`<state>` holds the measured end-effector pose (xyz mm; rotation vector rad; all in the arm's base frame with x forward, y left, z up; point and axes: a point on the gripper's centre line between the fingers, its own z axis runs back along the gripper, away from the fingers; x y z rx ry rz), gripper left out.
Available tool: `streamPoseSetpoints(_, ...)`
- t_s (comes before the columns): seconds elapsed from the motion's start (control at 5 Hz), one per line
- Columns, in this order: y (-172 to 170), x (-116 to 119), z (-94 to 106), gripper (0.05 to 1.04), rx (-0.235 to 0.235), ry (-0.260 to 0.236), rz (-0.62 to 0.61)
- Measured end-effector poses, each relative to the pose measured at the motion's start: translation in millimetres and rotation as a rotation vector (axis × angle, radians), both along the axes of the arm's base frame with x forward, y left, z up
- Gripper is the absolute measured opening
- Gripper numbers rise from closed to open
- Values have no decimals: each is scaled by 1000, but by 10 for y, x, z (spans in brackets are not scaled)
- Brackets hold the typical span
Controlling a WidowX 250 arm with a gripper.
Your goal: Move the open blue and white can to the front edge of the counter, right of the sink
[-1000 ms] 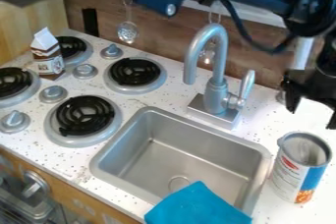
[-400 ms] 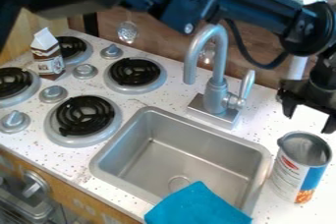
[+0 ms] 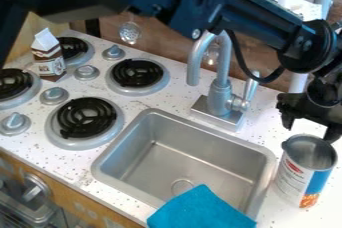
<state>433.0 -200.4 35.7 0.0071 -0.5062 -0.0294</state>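
Nearest, between five and six o'clock from the middle of the sink (image 3: 190,154), a blue cloth (image 3: 200,212) drapes over the sink's front edge; it looks soft and limp, a thing that would give and fold under a pinch. A little farther back, at three o'clock from the sink, the can (image 3: 302,179) stands upright on the speckled worktop (image 3: 143,103), just beside the sink's rim. It looks open-topped and hollow, so I'd guess it light if empty, with a fairly stiff wall that might dent under a hard squeeze. Its labelled side is probably smooth and a bit slippery; an even, moderate grip across opposite sides, a little below the rim, should hold it best, since catching only the lip could tip it. At twelve o'clock from the can, above it, hangs the claw (image 3: 310,129), its two fingers spread wide and pointing down, with nothing held between them. Farther back, between twelve and one o'clock from the sink, rises the metal faucet (image 3: 219,101), rigid and fixed; the stove burners lie towards ten o'clock, and beyond them, between ten and eleven, stands a small carton (image 3: 48,62), likely light and easily crushed.
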Motion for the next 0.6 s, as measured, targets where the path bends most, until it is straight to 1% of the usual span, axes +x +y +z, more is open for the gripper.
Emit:
streamPoseSetpoints(0.2, 27, -105, -131, 989, 8, 30, 2)
streamPoseSetpoints(0.4, -29, -259, -266, 982, 18, 64, -15)
streamPoseSetpoints(0.6, -76, -430, -370, 973, 26, 85, -40)
